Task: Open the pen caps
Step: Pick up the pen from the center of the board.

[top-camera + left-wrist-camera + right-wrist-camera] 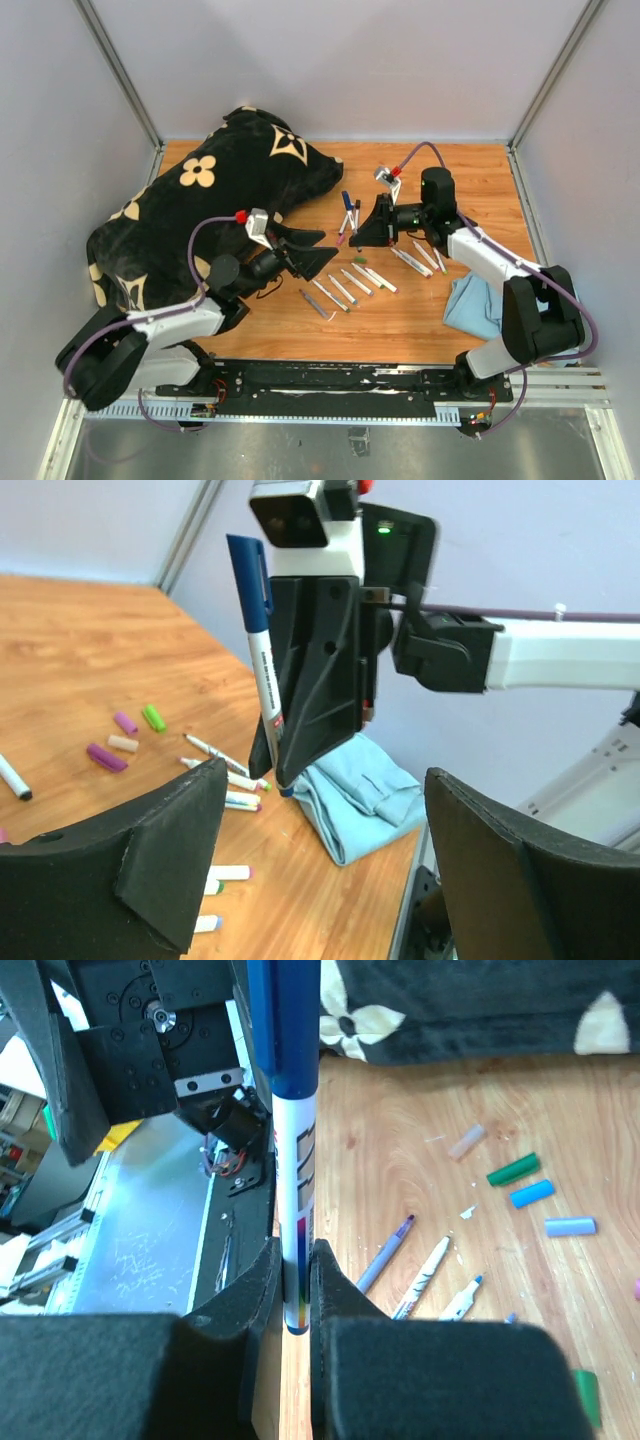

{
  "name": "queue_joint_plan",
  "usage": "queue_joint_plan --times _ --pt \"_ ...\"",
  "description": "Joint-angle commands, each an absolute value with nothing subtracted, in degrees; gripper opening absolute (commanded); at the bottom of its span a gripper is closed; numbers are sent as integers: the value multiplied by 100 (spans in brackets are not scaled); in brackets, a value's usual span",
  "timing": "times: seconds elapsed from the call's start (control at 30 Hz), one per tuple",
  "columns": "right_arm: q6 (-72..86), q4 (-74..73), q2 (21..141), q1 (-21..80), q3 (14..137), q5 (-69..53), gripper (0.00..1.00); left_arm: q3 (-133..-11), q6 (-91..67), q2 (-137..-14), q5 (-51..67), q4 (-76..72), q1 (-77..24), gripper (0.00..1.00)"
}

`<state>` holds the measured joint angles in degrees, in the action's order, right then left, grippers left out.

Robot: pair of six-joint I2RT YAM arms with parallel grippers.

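My right gripper (358,232) is shut on the lower barrel of a white marker (297,1210) and holds it upright above the table. The marker's dark blue pen cap (285,1020) is on its top end and also shows in the left wrist view (245,565). My left gripper (322,250) is open and empty, just left of the right one, its fingers (170,850) spread wide and facing the held marker. Loose caps lie on the wood: green (513,1169), blue (531,1193), lilac (570,1226), and purple (106,757) and green (154,717).
Several uncapped markers (345,288) lie in a row at the table's middle, more (418,258) under the right arm. A folded light blue cloth (475,300) lies at the right. A black bag with cream flowers (220,190) fills the back left.
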<state>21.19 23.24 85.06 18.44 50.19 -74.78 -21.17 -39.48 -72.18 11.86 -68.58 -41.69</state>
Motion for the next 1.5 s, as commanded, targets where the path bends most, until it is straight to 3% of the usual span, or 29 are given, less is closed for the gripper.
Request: queue_joint_plan --times 0.0,0.1,0.33,0.8,1.47 --pt "-95 -489 8578 1764 5691 -8370 1 -1663 -3148 -6171 1317 -6218 -4082 87" --pt "-254 -689 8549 1758 5725 -8426 1 -1294 -3006 -5538 1322 -6065 -4012 99" --pt "-394 -844 8367 1750 5660 -8298 2 -1036 -3123 -4733 1572 -5836 -3799 99" --pt "-580 -1046 8410 1749 5700 -8473 3 -715 -4077 -5238 2431 -7562 -3385 99" --pt "-571 -1046 8464 1782 5695 -8655 4 -766 -4319 -5895 2941 -8218 -3136 99"
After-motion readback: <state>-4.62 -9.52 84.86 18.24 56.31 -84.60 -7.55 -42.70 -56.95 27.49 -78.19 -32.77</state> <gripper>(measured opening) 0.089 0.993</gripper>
